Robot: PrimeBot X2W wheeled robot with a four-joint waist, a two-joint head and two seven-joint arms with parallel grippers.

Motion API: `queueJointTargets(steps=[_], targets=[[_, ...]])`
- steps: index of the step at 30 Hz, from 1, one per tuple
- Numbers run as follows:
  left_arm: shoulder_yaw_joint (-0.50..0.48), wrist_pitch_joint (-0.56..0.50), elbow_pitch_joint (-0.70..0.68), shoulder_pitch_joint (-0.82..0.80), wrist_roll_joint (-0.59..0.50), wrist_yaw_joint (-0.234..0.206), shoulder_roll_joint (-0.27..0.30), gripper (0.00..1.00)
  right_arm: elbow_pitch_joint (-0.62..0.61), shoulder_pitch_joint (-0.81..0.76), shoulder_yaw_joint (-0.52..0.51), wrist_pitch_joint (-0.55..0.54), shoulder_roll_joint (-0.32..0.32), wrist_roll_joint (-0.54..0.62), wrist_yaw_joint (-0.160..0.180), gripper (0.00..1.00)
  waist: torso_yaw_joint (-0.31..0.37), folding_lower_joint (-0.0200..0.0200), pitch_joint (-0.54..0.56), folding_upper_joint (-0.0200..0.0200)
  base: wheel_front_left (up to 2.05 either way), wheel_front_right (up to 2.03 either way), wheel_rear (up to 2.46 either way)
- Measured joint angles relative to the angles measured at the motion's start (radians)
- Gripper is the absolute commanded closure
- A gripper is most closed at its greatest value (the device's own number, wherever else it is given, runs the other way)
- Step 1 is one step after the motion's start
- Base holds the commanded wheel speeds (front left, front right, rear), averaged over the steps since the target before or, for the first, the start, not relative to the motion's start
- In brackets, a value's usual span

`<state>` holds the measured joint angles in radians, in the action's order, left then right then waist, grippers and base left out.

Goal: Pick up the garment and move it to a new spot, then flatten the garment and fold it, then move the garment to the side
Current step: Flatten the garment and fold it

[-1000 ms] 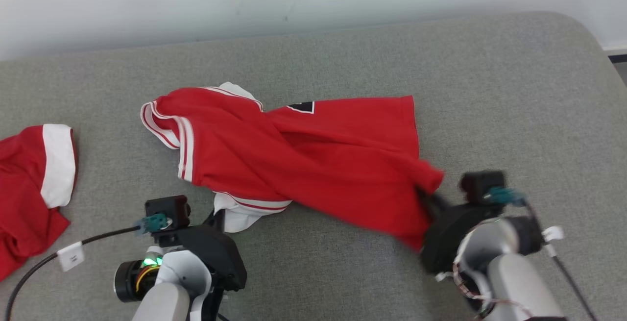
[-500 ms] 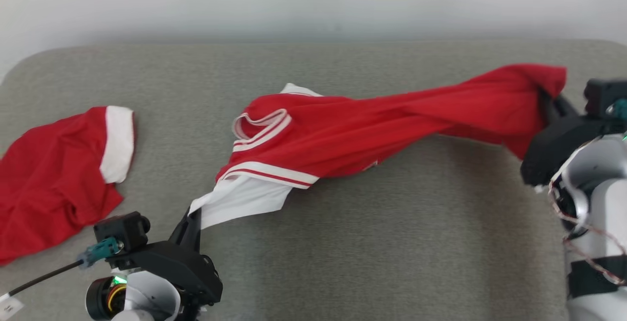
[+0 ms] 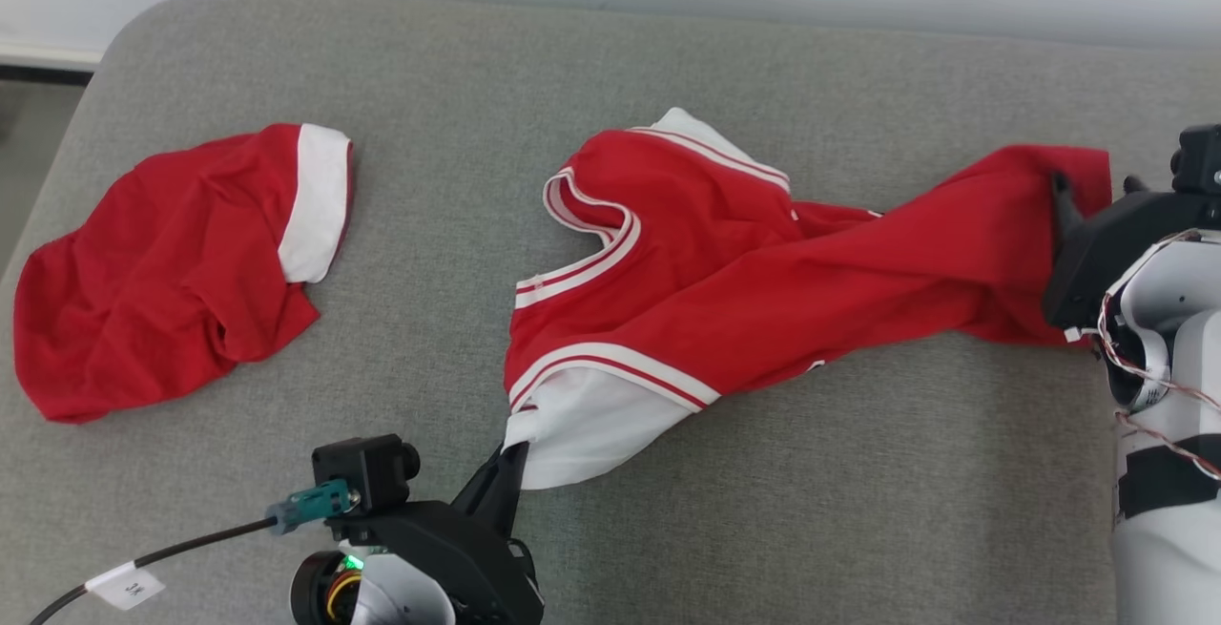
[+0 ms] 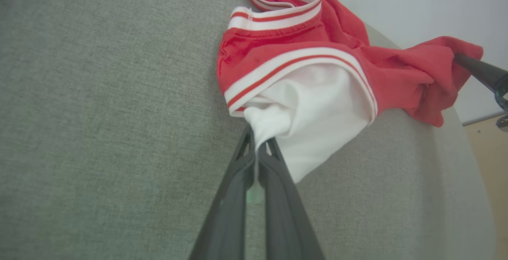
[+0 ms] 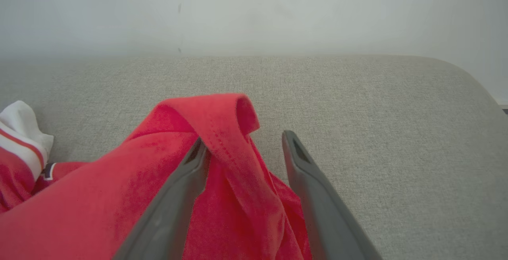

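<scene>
My left gripper (image 4: 258, 143) pinches the white corner (image 4: 309, 113) of the red jersey (image 3: 763, 272) to anchor it, my right gripper (image 5: 244, 141) stands wide open with the hem (image 5: 238, 160) merely draped over one finger (image 5: 178, 188), so the jersey lies stretched and twisted across the grey padded surface (image 3: 858, 510).

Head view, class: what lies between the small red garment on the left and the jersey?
Nothing. In the head view, the stretch of grey cushion between the small garment and the jersey is bare.
</scene>
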<state>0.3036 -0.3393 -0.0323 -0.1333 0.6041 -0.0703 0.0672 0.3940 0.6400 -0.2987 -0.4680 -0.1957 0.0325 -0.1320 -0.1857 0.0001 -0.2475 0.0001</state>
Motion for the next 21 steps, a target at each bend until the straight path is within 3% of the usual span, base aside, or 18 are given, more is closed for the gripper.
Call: queueJointTargets(steps=[6, 10, 17, 21], targets=[[0.008, 0.023, 0.028, -0.018, 0.002, -0.005, -0.004, 1.0, -0.01, 0.034, -0.06, 0.108, 0.02, 0.096, 0.0, 0.0, -0.002, 0.0, -0.014, 0.0, 0.0, 0.0, 0.0], [0.003, 0.032, 0.043, -0.017, -0.007, -0.013, 0.006, 1.0, -0.031, 0.014, -0.04, 0.121, 0.04, 0.098, 0.0, 0.0, 0.02, -0.0001, 0.001, 0.0, 0.0, 0.0, 0.0], [-0.007, 0.079, 0.077, 0.023, -0.014, -0.03, 0.014, 1.0, -0.164, -0.212, 0.089, 0.088, 0.058, -0.001, 0.0, 0.0, 0.081, -0.0003, 0.057, -0.0002, 0.0, 0.0, 0.0], [-0.015, 0.093, 0.091, 0.032, -0.013, -0.043, 0.014, 1.0, -0.219, -0.332, 0.08, 0.056, 0.084, -0.027, 0.0, 0.0, 0.116, -0.0002, 0.085, -0.0002, 0.0, 0.0, 0.0]])
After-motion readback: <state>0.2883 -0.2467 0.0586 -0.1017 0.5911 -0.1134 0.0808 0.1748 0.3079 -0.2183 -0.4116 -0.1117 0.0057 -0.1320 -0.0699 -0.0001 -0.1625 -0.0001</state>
